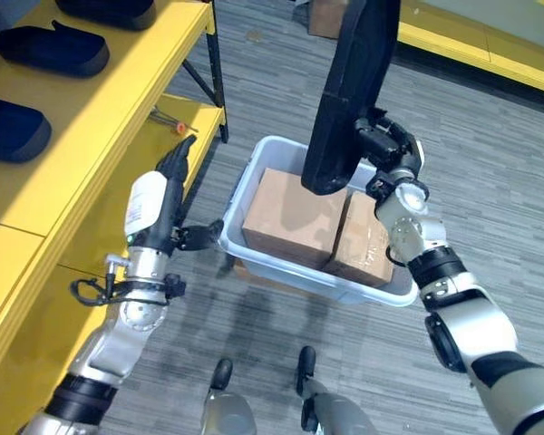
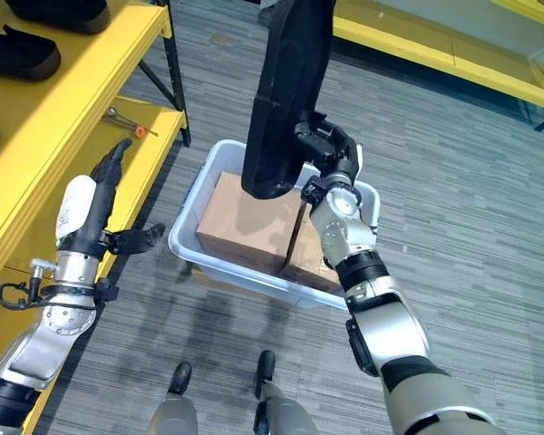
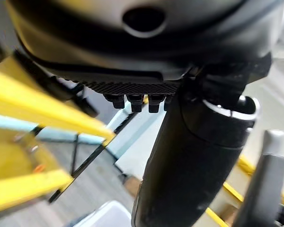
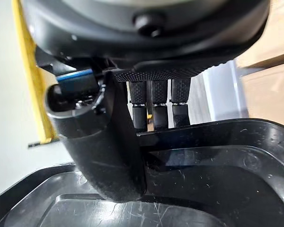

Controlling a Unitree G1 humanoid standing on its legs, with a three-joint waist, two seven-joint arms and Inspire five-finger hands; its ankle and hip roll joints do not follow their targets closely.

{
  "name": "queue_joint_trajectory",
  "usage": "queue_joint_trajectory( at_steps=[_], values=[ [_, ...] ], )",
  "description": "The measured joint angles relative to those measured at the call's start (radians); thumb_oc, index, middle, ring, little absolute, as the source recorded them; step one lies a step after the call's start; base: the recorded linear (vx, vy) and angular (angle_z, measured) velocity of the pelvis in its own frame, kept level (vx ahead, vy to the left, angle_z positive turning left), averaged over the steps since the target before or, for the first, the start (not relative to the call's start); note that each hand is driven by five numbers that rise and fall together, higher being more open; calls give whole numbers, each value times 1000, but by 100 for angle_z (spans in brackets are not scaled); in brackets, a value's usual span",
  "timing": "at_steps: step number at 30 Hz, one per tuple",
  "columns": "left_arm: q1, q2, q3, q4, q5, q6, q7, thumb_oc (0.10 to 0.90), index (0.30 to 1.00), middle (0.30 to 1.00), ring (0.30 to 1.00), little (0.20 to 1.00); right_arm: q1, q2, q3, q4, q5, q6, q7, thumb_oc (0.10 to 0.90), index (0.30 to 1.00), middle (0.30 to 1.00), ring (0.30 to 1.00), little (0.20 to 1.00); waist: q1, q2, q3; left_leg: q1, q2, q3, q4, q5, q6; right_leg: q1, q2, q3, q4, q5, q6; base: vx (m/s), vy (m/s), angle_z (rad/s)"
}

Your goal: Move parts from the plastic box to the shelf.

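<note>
While the right hand point(image 1: 387, 149) pinches the black part point(image 1: 349, 86) lifted above the plastic box point(image 1: 254, 172), and the left hand point(image 1: 168, 195) hovers with straight fingers, I judge the next move is carrying it left to the yellow shelf point(image 1: 91, 118).

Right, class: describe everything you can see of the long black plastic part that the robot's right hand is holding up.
The long black plastic part is a glossy moulded shell, elongated with a rounded lower end. The right wrist view shows a hollow, stepped inside with fine scratches. It is lifted, standing nearly upright above the pale plastic box and the brown cardboard boxes inside, touching neither. The right hand grips its edge near the lower end, thumb on one side, fingers on the other. Its top runs beyond the picture.
</note>
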Motion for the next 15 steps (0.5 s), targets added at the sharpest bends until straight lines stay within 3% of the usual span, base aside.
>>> queue_joint_trajectory(
  at_steps=[6,15],
  values=[
    [-145,63,-150,59,171,-11,36,900,1000,1000,1000,1000,-58,25,-33,109,29,-11,-29,400,300,300,300,300,-1,-2,-3,4,2,-1,0,1,0,4,0,-2,0,0,0,0,0,0],
    [-244,82,-248,56,276,-56,67,900,1000,1000,1000,1000,-109,61,-37,172,61,-47,-41,400,300,300,300,300,1,-13,-10,5,4,0,-1,0,0,6,2,-2,0,-1,-1,3,0,0]
  ],
)
